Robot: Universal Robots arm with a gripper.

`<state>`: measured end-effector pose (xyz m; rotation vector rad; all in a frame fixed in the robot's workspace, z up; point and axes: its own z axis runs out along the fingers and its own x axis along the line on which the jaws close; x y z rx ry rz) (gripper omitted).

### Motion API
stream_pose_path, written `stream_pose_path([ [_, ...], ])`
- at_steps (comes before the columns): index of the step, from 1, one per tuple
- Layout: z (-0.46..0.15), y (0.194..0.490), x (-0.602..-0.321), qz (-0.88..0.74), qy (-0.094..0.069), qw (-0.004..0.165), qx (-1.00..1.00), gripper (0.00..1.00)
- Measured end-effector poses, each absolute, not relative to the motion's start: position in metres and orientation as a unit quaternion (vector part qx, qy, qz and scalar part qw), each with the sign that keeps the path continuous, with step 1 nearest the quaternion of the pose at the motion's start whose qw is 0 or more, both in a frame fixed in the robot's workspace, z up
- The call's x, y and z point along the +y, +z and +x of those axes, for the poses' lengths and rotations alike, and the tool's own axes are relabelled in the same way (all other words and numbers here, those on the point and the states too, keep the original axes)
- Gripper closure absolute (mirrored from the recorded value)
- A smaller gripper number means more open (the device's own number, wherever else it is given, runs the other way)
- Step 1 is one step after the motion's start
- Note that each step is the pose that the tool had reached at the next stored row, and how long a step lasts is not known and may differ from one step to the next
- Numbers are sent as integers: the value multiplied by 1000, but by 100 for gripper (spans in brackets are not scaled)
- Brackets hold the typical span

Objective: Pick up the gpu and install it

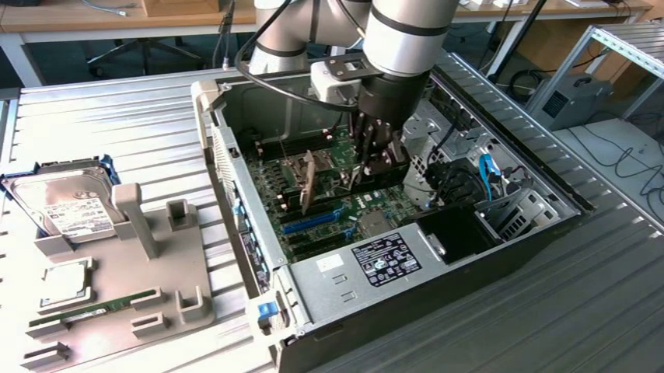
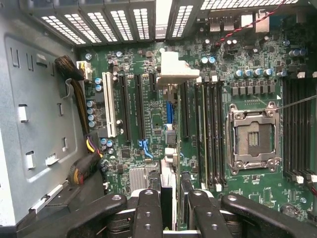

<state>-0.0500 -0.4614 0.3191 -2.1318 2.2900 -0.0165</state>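
Observation:
The gpu (image 2: 168, 173) shows edge-on in the wrist view as a thin dark card running away from the fingers, with its pale metal end bracket (image 2: 174, 69) near the case's vented rear slots. My gripper (image 2: 172, 198) is shut on the card, one black finger on each face. The card lies parallel to the motherboard's long slots, between the black expansion slots (image 2: 131, 106) and the memory slots (image 2: 210, 129). I cannot tell whether it touches the board. In the exterior view the gripper (image 1: 375, 159) reaches down into the open computer case (image 1: 223, 148), with the card (image 1: 363, 175) below its fingers.
An open CPU socket (image 2: 251, 136) sits beside the memory slots. A cable bundle (image 2: 81, 144) runs along the case wall. Outside the case, at the exterior view's left, a grey fixture (image 1: 114, 295) carries a hard drive (image 1: 68, 202) and a green memory stick (image 1: 78, 315).

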Motion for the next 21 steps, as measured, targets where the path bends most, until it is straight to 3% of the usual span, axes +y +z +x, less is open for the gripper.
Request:
stream_pose_path([
  [21,-56,317,-462,-681,-5,6,732,74],
])
